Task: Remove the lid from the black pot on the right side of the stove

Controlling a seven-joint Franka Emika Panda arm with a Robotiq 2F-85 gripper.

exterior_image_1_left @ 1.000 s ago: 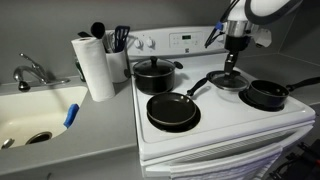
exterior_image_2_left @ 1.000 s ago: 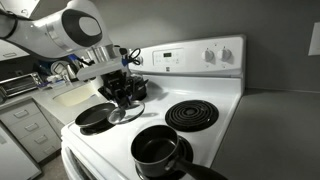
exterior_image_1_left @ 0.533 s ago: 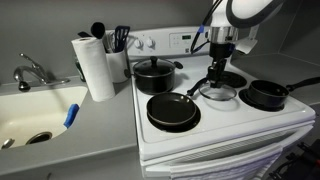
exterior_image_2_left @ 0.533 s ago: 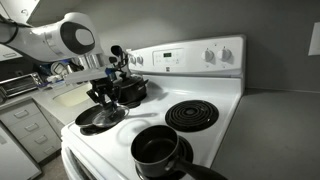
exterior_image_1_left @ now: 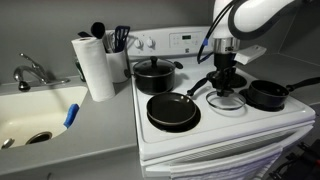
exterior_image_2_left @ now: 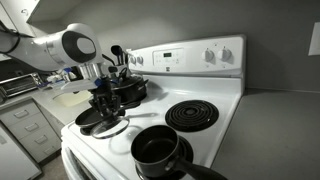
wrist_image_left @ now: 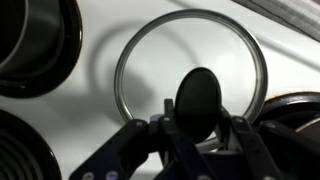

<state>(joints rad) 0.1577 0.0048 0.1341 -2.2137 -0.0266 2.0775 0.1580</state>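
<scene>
fingers (wrist_image_left: 166,128) of the gripper (wrist_image_left: 201,120) pinch the black knob (wrist_image_left: 200,95) of the small round glass lid (wrist_image_left: 165,55), right of centre of frame. lid level, knob up, on or just above the white stove (exterior_image_1_left: 205,128), just left of the small black saucepan (exterior_image_1_left: 265,96).

- I see the lid (wrist_image_left: 150,75) off its pot: round, silver-rimmed, glassy, black knob upward, level over the white stove (exterior_image_1_left: 215,130) top.
- The black pot (exterior_image_1_left: 265,96) sits uncovered, front right burner.
</scene>
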